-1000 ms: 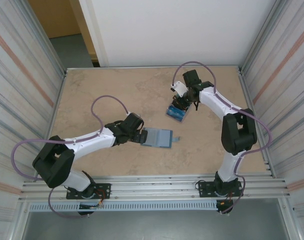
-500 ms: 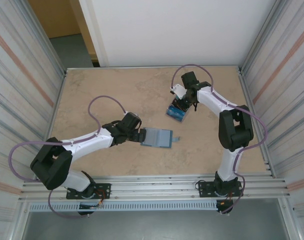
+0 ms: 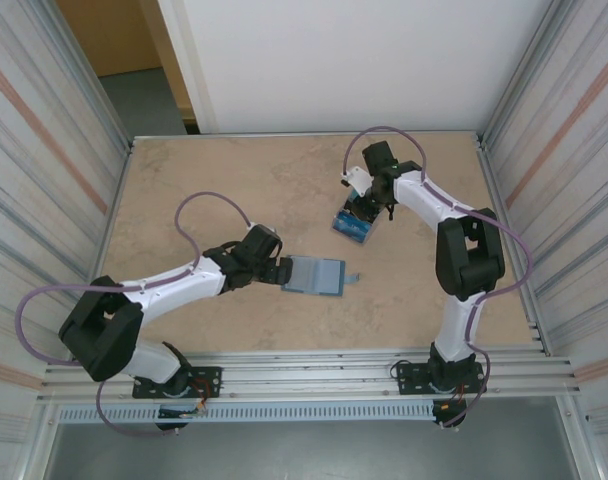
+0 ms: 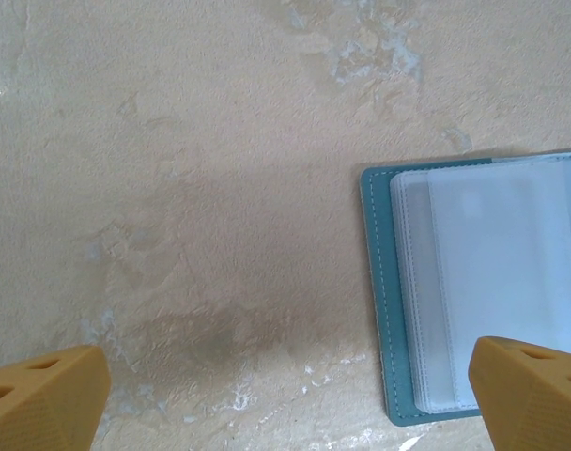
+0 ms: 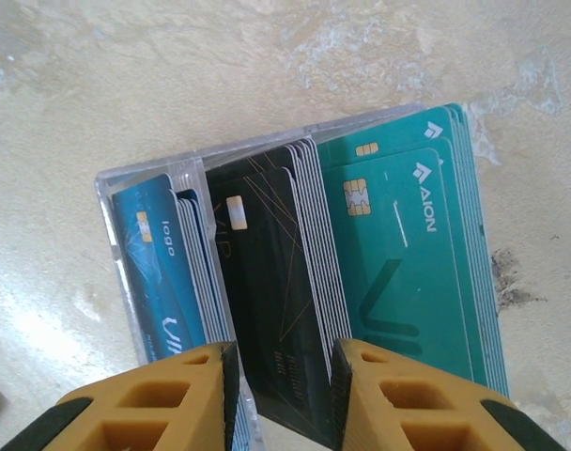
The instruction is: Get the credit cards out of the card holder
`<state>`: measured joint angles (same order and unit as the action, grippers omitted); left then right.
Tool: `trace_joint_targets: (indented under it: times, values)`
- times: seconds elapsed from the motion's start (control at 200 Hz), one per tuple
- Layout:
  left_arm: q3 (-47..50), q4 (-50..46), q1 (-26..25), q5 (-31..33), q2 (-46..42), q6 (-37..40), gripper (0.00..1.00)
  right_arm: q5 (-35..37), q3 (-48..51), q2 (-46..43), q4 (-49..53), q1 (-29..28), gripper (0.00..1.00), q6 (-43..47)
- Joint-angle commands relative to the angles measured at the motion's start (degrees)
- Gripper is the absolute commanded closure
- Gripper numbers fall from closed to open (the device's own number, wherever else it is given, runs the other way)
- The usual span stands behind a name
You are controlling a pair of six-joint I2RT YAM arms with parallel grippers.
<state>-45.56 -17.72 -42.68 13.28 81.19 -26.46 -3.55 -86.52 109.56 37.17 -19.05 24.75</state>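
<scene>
Credit cards (image 5: 295,272) in blue, black and teal sit in three stacks inside a clear tray (image 5: 105,188), beyond the card holder (image 3: 315,274) and to its right. Your right gripper (image 5: 284,376) hangs over the black stack, jaws slightly parted, gripping nothing. The card holder lies open on the table, its clear sleeves empty. Your left gripper (image 4: 285,385) is spread wide at the holder's left edge, holding nothing.

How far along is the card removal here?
Not done yet, it seems, though the holder lies open, its visible sleeves empty, and the cards sit stacked in a clear tray. In hand: the right gripper, jaws slightly apart, is at the black stack; the left gripper is open at the holder's edge. Left: the right gripper still has to go back to the holder.
</scene>
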Motion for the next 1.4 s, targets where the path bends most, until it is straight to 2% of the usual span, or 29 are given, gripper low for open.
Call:
trace_joint_targets:
  times: [0.0,0.226,0.366,0.496,0.712,1.007,1.398]
  values:
    - [1.1,0.4,0.7,0.6,-2.4,-1.5,0.01,-2.2,0.0,-6.0,-0.1,-0.3,0.67,-4.4]
    - [3.2,1.4,1.4,3.3,-5.5,-4.9,0.01,5.8,2.3,-11.7,-0.6,-4.3,0.61,-21.6]
    - [6.3,2.5,2.9,4.3,-9.2,-8.0,0.01,5.1,6.7,-13.8,-0.4,-6.9,0.57,-33.7]
    - [9.5,2.4,5.0,5.8,-13.5,-10.9,0.01,9.2,10.7,-14.8,0.3,-12.6,0.52,-41.8]
    - [15.0,2.5,8.8,6.9,-19.6,-14.6,0.01,11.1,13.8,-13.0,-0.4,-23.1,0.43,-52.6]
    - [18.3,3.2,11.0,6.4,-22.0,-16.9,0.01,11.4,7.1,-1.8,1.2,-34.2,0.33,-60.6]
    - [18.5,3.8,11.3,5.4,-21.9,-16.5,0.01,9.5,3.4,4.6,1.1,-35.7,0.32,-60.3]
